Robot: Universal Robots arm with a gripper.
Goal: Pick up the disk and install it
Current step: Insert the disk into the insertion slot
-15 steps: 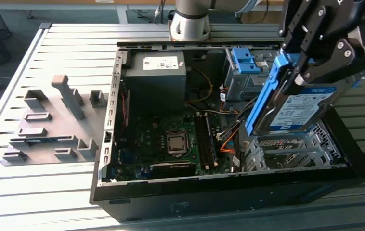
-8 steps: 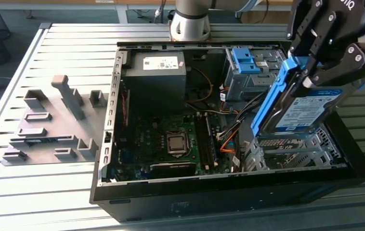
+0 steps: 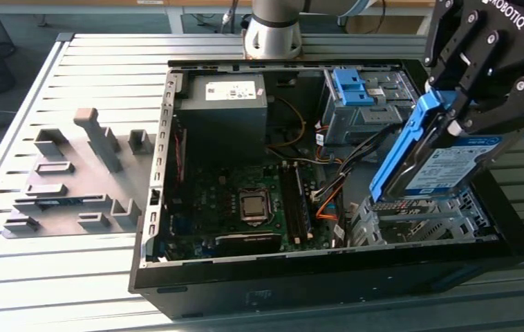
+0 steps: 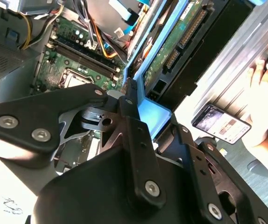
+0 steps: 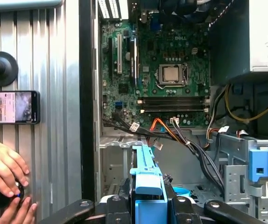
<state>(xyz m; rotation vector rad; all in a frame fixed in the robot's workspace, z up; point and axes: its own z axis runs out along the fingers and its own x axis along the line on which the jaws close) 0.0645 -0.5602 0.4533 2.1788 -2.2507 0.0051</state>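
Note:
In the exterior view my gripper is shut on the disk, a silver drive with a white-and-blue label in a bright blue bracket. The disk hangs tilted, its lower end just above the metal drive cage at the near right corner of the open computer case. In both wrist views the black fingers clamp the disk's blue bracket. The second wrist view also shows the disk's green circuit board.
A bare blue bracket sits in the upper bay. Nearby are a grey box with a white sticker, the motherboard and loose cables. Grey fixtures lie on the slatted table. A phone and a person's hands are beside the case.

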